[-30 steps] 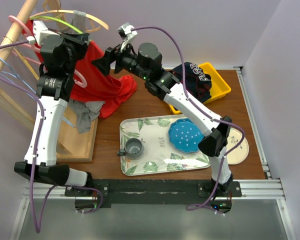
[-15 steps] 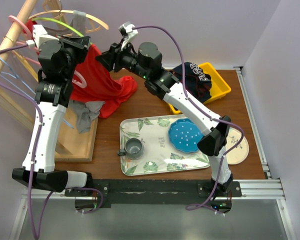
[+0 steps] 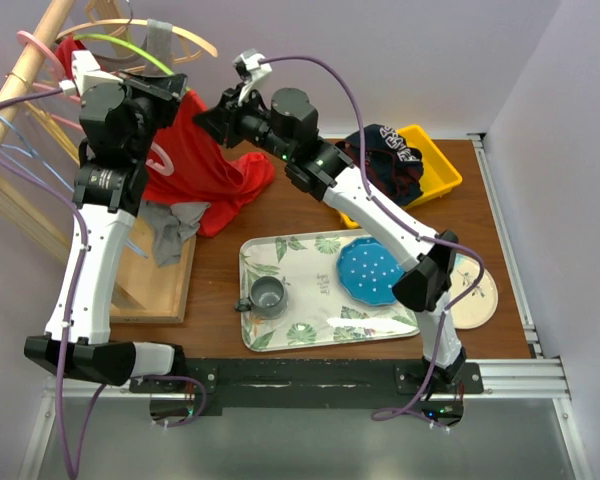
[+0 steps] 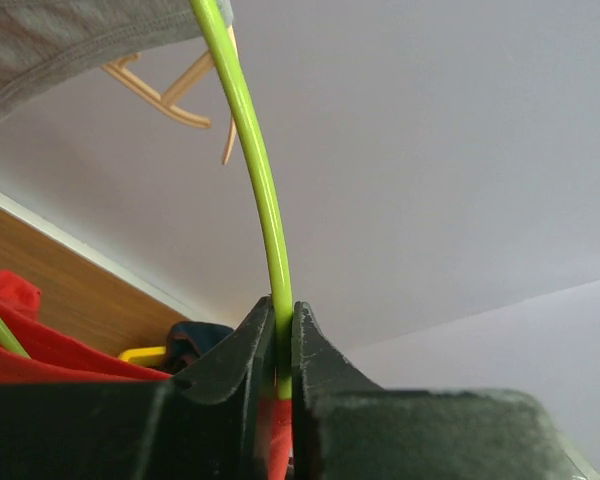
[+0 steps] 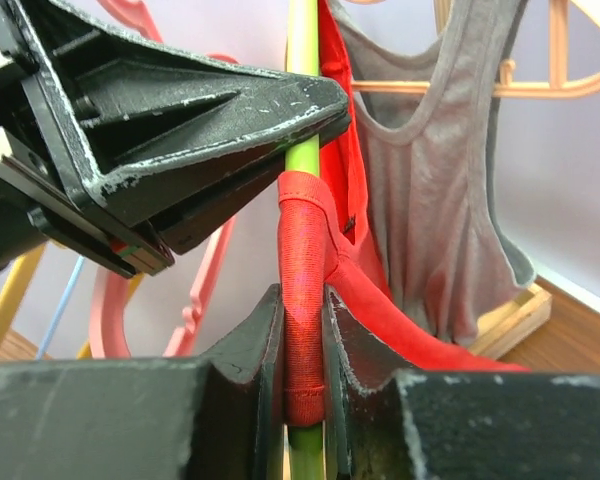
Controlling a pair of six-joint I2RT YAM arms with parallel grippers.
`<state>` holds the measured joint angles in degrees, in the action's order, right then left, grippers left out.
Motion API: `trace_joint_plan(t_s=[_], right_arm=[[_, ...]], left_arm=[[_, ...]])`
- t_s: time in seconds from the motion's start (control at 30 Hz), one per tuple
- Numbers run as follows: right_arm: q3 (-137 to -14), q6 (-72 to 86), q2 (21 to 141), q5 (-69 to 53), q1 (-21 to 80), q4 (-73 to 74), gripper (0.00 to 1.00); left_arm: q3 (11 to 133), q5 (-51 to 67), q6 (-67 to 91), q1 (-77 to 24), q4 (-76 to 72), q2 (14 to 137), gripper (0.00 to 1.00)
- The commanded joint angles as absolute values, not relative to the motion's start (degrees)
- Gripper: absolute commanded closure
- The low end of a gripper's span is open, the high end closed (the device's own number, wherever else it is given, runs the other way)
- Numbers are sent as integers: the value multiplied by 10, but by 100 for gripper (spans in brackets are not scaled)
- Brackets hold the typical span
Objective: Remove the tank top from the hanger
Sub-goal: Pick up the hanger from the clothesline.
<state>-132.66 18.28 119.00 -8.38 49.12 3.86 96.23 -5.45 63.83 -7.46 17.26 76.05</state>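
The red tank top (image 3: 205, 165) hangs from a green hanger (image 3: 120, 45) at the wooden rack, its lower part pooled on the table. My left gripper (image 4: 280, 322) is shut on the green hanger's wire (image 4: 252, 150). In the top view it sits at the garment's upper edge (image 3: 170, 95). My right gripper (image 5: 302, 330) is shut on the red strap (image 5: 302, 250), which wraps round the green hanger (image 5: 303, 155) just below the left gripper's fingers (image 5: 180, 120). From above, the right gripper (image 3: 208, 115) meets the left at the top of the tank top.
A grey tank top (image 5: 430, 200) hangs on a wooden hanger behind. Pink hangers (image 3: 35, 45) share the wooden rack (image 3: 20, 85). Grey cloth (image 3: 175, 230) lies on its base. A leaf-print tray (image 3: 320, 300) holds a cup (image 3: 268, 294) and blue plate (image 3: 370, 272). A yellow bin (image 3: 438, 160) holds dark clothes.
My right gripper has stayed at the hanger and shut on the red strap. The left gripper has stayed shut on the green hanger, shifting slightly.
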Motion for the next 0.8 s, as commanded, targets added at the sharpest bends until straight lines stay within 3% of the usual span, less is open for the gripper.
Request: trace_joint_plan(t_s=[0.0, 0.4, 0.57, 0.67, 0.77], right_arm=[[-1250, 165, 1093, -81, 493, -29, 100], [-1056, 145, 953, -82, 489, -105, 100], [-1007, 148, 924, -90, 488, -124, 100], [-991, 149, 917, -95, 489, -128, 100], [-989, 152, 918, -98, 488, -120, 100]], left_arm=[[966, -63, 621, -72, 106, 733, 80], [984, -104, 623, -71, 113, 741, 53], [975, -107, 628, -71, 109, 743, 53], [966, -92, 629, -71, 93, 744, 65], [965, -83, 634, -71, 87, 743, 89]])
